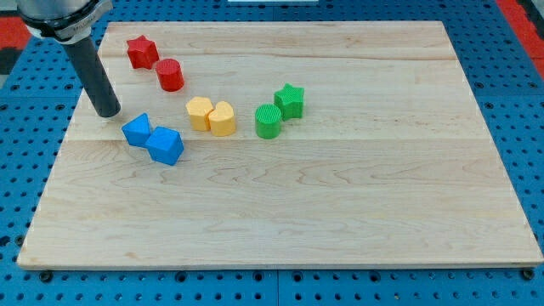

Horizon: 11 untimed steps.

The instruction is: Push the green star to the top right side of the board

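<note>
The arm carries no pincer, so no open or closed state applies: it ends in a straight dark rod whose tip [108, 113] rests on the pale wooden board [340, 221] near the view's left edge. The tip touches no block. Nearest to it, just to its right and slightly lower, sits a blue block of irregular angular shape [136, 131], touching a second blue block, roughly cube-like [166, 145]. Above and right of the tip lie a red star-shaped block [142, 52] and a red cylinder [170, 75], close together but apart.

Further right, near the board's middle, two yellow blocks stand touching: one hexagon-like [200, 112], the other with a rounded top [223, 118]; exact shapes are hard to make out.

The green star [289, 101], bright green with blunt points and a flat top face, lies just above the board's centre, well apart from the tip, with the yellow pair between them. Its lower left side touches or nearly touches a green cylinder [269, 121] with a ribbed-looking face; whether there is actual contact cannot be told.

The rod's upper part and the metallic arm housing [59, 17] are cut off by the view's top edge. The board sits on a blue perforated table [17, 153].
</note>
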### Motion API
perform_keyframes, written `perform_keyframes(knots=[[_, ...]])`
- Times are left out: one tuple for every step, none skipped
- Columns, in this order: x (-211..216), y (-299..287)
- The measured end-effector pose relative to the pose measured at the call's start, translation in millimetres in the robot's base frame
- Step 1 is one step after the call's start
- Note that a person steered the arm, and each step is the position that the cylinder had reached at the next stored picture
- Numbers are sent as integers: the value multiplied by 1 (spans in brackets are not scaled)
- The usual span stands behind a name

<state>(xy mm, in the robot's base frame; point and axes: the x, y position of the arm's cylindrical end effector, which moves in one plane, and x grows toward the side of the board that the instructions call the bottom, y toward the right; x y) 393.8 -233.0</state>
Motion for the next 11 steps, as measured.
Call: perform_keyframes(knots=[[-5,5],[-6,6],[-44,51],[-61,87],[-61,87],[-64,166],[-68,182],[-68,182],[-68,182],[-63,186],[-60,199]])
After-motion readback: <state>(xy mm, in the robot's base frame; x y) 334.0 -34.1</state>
